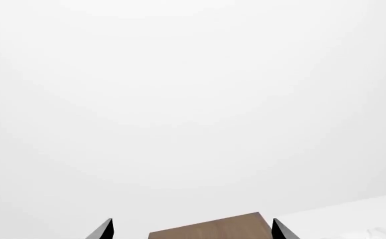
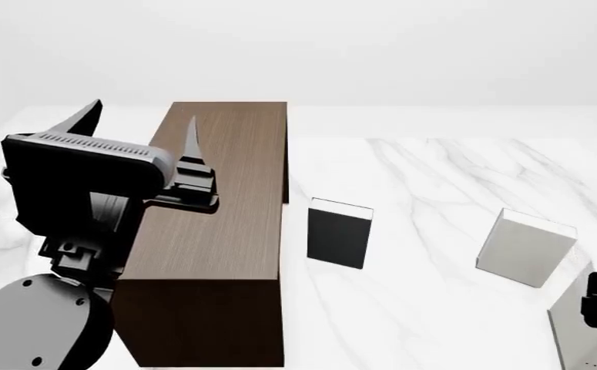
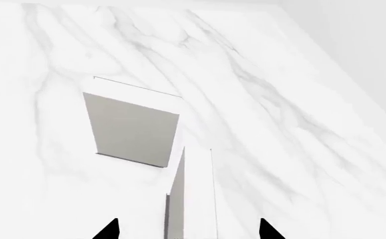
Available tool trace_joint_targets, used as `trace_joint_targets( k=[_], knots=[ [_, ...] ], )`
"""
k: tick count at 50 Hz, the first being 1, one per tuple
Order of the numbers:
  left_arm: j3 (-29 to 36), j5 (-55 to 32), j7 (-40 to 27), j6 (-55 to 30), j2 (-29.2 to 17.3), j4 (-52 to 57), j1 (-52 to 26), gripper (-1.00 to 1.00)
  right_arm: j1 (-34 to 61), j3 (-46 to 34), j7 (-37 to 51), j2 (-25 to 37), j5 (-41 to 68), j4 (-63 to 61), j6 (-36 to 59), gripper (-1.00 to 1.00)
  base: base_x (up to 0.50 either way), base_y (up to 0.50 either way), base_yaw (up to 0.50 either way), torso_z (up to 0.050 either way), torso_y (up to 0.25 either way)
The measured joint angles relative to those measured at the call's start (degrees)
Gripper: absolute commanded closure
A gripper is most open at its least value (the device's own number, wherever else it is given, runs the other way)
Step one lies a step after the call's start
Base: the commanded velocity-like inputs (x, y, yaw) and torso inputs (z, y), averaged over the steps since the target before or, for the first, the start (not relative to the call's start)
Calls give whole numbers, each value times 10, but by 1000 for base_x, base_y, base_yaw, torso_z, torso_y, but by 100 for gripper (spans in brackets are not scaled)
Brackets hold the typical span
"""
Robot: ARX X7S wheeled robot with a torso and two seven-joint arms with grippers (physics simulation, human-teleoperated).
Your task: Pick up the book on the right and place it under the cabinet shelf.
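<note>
right hand [image 3: 187, 229] hangs spread over the white book [image 3: 193, 194]; left hand [image 1: 191, 230], also spread, above the cabinet shelf [image 2: 221, 231].

1. Light was bright, even and diffuse in all three views, with no visible source.
2. The marble table [image 2: 452, 177] showed hardly any cast shadows and no glare.
3. The cabinet shelf [image 2: 226, 231] was darker on its near face.
4. Renders were sharp, without blur or edge distortion.

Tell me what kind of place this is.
Likely a bare simulated test scene, not a real room: a white marble-patterned tabletop, a dark wood cabinet shelf, upright books, blank pale backdrop.
</note>
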Motion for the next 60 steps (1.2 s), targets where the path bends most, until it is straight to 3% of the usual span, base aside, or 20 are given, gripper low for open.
trace_joint_targets(
  k=[60],
  knots=[
    [9,-13,-16,-13,-13,8,-7,-100,-32,-52,-56,-45,-86,79,-83,-100,0,0,0,0,0]
  ],
)
